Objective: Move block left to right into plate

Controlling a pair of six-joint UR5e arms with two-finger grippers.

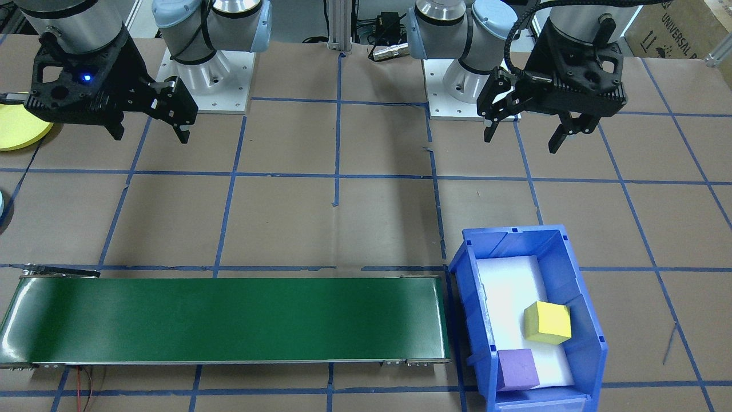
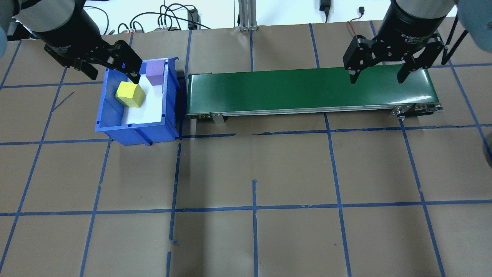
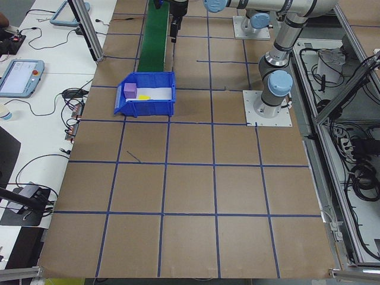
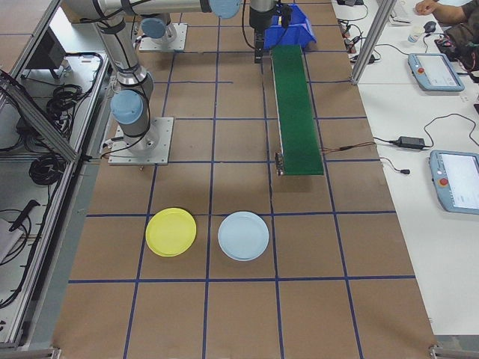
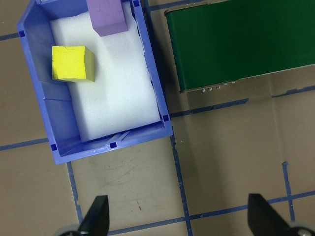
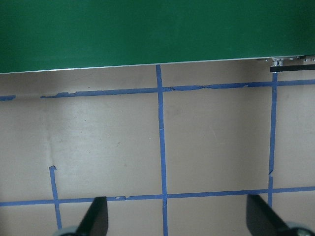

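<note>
A yellow block (image 1: pixel 548 322) and a purple block (image 1: pixel 516 369) lie on white foam inside a blue bin (image 1: pixel 589 320); in the left wrist view the yellow block (image 5: pixel 73 64) sits nearer than the purple block (image 5: pixel 106 17). My left gripper (image 1: pixel 521 143) hangs open and empty high above the table, on the robot's side of the bin (image 5: pixel 113 142). My right gripper (image 1: pixel 150 136) is open and empty too, raised on the robot's side of the belt's right end. The yellow plate (image 4: pixel 171 232) lies on the table at the robot's far right, with only its edge (image 1: pixel 14 131) showing in the front view.
A long green conveyor belt (image 2: pixel 307 90) runs from beside the bin (image 2: pixel 134 132) toward the right arm. A pale blue plate (image 4: pixel 243 235) lies next to the yellow one. Brown table paper with blue tape lines covers the surface.
</note>
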